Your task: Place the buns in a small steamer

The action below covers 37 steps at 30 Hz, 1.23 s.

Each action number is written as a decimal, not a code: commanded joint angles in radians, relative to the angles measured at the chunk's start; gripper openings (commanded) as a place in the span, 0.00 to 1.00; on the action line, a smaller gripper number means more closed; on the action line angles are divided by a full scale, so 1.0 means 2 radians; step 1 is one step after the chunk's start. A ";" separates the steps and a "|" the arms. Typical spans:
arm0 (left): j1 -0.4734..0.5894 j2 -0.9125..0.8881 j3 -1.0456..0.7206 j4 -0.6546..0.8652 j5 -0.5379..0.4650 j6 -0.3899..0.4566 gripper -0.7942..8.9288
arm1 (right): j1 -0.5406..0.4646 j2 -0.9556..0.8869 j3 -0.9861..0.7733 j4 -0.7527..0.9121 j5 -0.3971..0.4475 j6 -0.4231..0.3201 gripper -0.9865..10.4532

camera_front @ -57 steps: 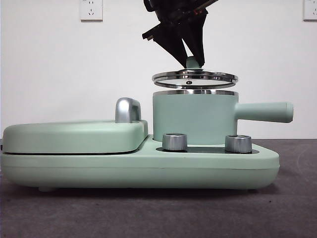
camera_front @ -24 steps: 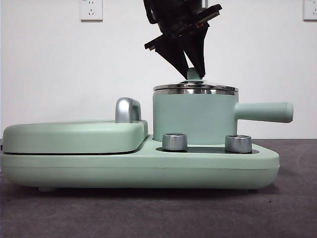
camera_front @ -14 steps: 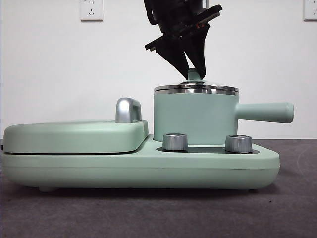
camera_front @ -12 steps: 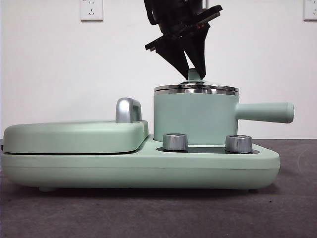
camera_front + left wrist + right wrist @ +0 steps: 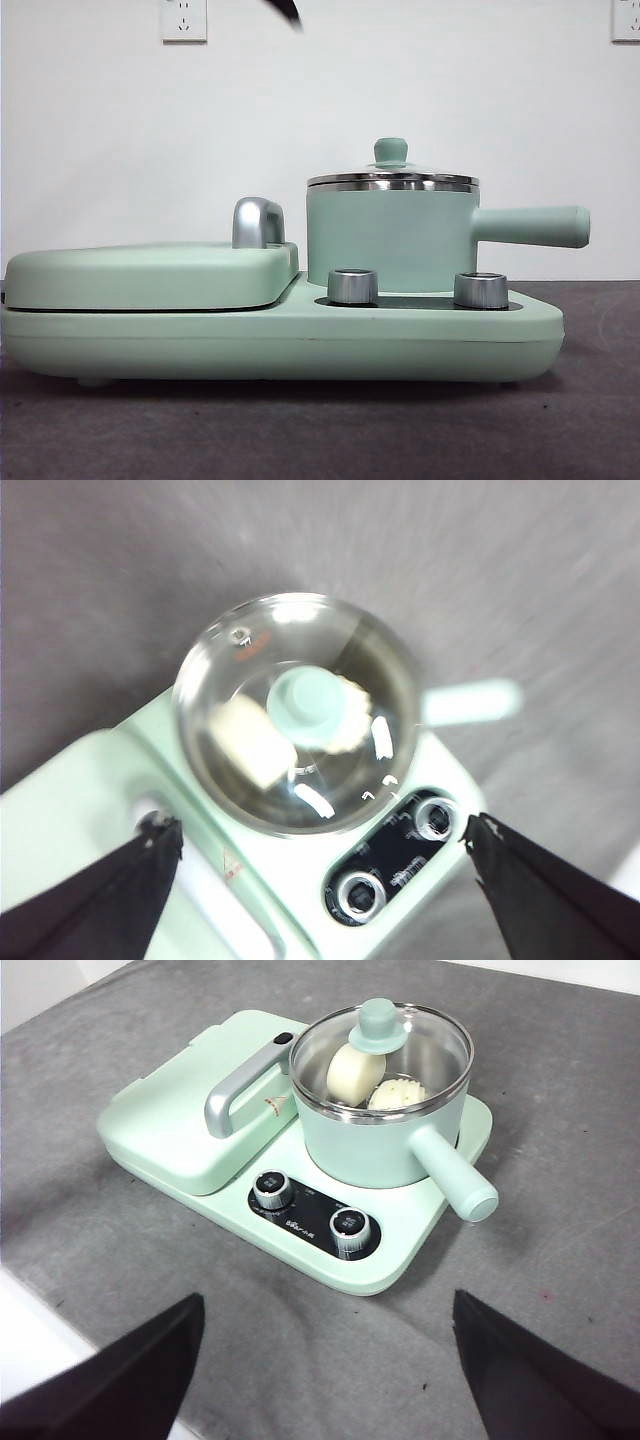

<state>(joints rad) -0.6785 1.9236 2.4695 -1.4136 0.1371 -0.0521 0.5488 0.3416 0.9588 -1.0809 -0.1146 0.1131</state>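
Both buns sit inside the steamer [image 5: 380, 1110], which stands on the right half of the mint-green cooker base [image 5: 420, 1235], behind its two dials. Through the glass lid [image 5: 298, 710] the smooth roll [image 5: 355, 1072] and the pleated bun [image 5: 398, 1093] lie side by side, touching or nearly so. The lid rests level on the steel rim, its green knob [image 5: 390, 151] free of any grip.

The left claw [image 5: 320, 880] hangs high above the pot, jaws spread wide and empty; only a dark tip shows at the top edge of the front view. The right claw [image 5: 325, 1360] waits well back from the cooker, over the near part of the tabletop [image 5: 600, 1160], likewise released and holding nothing.

By my reading the loading is done and the pot is closed. What remains is only to draw the left arm clear without knocking the lid.
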 commanded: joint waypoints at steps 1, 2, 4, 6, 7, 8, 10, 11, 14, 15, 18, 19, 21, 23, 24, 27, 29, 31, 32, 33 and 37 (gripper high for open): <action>0.005 -0.061 -0.036 -0.013 0.001 -0.017 0.56 | 0.003 0.000 0.005 0.006 -0.013 0.007 0.43; 0.008 -0.105 -0.075 -0.013 0.001 -0.011 0.55 | 0.003 0.000 0.005 0.006 -0.019 0.007 0.43; 0.009 -0.183 -0.157 -0.013 0.001 0.008 0.48 | 0.003 0.000 0.005 0.006 -0.025 0.006 0.43; 0.009 -0.266 -0.260 -0.006 0.001 0.008 0.46 | 0.003 0.000 0.005 0.006 -0.028 0.006 0.43; 0.009 -0.293 -0.297 0.001 0.001 0.002 0.46 | 0.003 0.000 0.005 0.006 -0.031 0.005 0.43; 0.009 -0.323 -0.337 0.012 0.001 -0.006 0.46 | 0.003 0.000 0.005 0.007 -0.034 0.005 0.43; 0.009 -0.378 -0.415 0.044 0.000 -0.028 0.46 | 0.003 0.000 0.005 0.013 -0.035 0.005 0.43; 0.009 -0.408 -0.457 0.068 -0.005 -0.038 0.46 | 0.003 0.000 0.005 0.018 -0.035 0.004 0.43; 0.009 -0.493 -0.573 0.145 -0.021 -0.062 0.46 | 0.003 0.000 0.005 0.035 -0.039 0.001 0.43; 0.009 -0.516 -0.605 0.168 -0.022 -0.066 0.46 | 0.003 0.000 0.005 0.038 -0.040 0.001 0.43; 0.009 -0.582 -0.696 0.238 -0.022 -0.091 0.26 | 0.003 0.000 0.005 0.044 -0.041 -0.001 0.37; 0.009 -0.600 -0.721 0.256 -0.022 -0.094 0.08 | 0.003 0.001 0.005 0.043 -0.045 -0.001 0.23; 0.009 -0.626 -0.756 0.277 -0.022 -0.095 0.09 | 0.003 0.001 0.005 0.041 -0.049 -0.008 0.11; 0.009 -0.641 -0.776 0.284 -0.022 -0.094 0.09 | 0.003 0.001 0.005 0.044 -0.043 -0.012 0.10; 0.009 -0.644 -0.779 0.283 -0.022 -0.098 0.09 | 0.002 0.001 0.005 0.046 -0.042 -0.010 0.10; 0.009 -0.646 -0.778 0.285 -0.022 -0.100 0.09 | 0.002 0.001 0.005 0.047 -0.044 -0.010 0.10; 0.009 -0.646 -0.778 0.285 -0.022 -0.100 0.09 | 0.002 0.001 0.005 0.047 -0.044 -0.010 0.10; 0.009 -0.646 -0.778 0.285 -0.022 -0.100 0.09 | 0.002 0.001 0.005 0.047 -0.044 -0.010 0.10; 0.009 -0.646 -0.778 0.285 -0.022 -0.100 0.09 | 0.002 0.001 0.005 0.047 -0.044 -0.010 0.10; 0.009 -0.646 -0.778 0.285 -0.022 -0.100 0.09 | 0.002 0.001 0.005 0.047 -0.044 -0.010 0.10; 0.014 -0.659 -0.789 0.301 -0.022 -0.099 0.09 | 0.002 0.001 0.005 0.047 -0.044 -0.010 0.10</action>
<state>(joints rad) -0.6487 0.6117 0.8898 -0.8246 0.0990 -0.2501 0.5488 0.3416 0.9588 -0.9974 -0.2047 0.1009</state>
